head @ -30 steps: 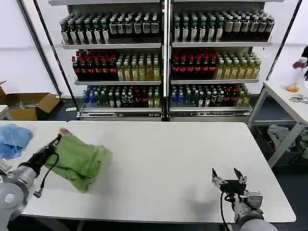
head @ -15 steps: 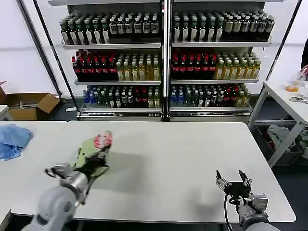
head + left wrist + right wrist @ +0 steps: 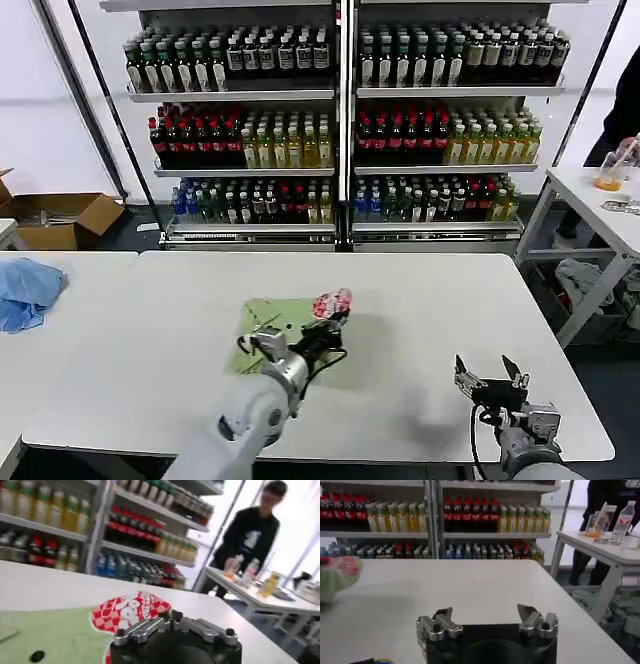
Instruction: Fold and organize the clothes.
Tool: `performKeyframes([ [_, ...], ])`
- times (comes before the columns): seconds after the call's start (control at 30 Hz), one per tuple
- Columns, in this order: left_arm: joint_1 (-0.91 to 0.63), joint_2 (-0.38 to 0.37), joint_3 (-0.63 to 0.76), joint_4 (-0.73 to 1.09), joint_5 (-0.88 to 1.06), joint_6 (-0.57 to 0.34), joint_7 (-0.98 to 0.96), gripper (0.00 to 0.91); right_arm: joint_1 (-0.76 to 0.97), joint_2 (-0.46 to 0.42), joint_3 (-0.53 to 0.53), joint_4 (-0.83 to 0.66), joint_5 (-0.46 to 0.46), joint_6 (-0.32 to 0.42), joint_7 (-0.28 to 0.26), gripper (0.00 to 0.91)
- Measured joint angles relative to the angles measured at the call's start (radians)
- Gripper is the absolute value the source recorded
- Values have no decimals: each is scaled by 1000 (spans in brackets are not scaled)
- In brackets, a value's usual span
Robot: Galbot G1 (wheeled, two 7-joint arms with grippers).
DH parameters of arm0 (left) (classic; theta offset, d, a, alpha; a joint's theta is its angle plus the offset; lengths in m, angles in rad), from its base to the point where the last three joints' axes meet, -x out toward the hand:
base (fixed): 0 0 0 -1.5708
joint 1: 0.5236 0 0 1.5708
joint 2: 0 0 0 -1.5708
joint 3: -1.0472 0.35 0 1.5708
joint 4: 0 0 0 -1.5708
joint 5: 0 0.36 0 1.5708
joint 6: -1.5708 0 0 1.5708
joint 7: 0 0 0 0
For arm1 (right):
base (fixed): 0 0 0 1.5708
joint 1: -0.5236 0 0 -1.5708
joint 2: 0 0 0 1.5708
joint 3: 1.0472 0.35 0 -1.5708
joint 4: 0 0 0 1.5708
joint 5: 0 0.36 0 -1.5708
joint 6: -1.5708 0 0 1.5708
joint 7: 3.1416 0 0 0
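From the head view we see the polo shirt (image 3: 285,318) lying folded flat near the middle of the white surface (image 3: 420,300), its red-and-white graphic (image 3: 332,303) turned up at the right end. The left tool (image 3: 322,334) sits at that end, touching the fabric; the right tool (image 3: 490,377) waits well apart at the near right with its fingers spread and nothing between them. A light blue cloth (image 3: 25,290) lies far off on the left.

In the left wrist view the graphic (image 3: 127,612) lies right at the left tool (image 3: 172,620), which looks closed on the shirt.

In the right wrist view the right tool (image 3: 487,620) gapes over bare surface, the shirt (image 3: 337,577) far beyond it.

We judge the job well along — the shirt is a flat, folded rectangle, and at most finishing remains.
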Motion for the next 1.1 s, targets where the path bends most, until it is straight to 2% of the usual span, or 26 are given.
performKeyframes([
  [0.27, -44, -39, 77, 67, 49, -66, 30, 907, 12, -8, 2, -5, 1, 4, -10, 907],
  [0.5, -27, -15, 64, 23, 100, -144, 39, 907, 28, -12, -13, -2, -7, 43, -23, 907],
  [0.77, 73, 91, -100, -66, 224, -243, 24, 907, 87, -5, -104, -28, -28, 104, -36, 907],
  [1.1, 266, 173, -362, -143, 279, -315, 5, 907, 313, 80, -323, -185, 82, 72, 16, 907],
])
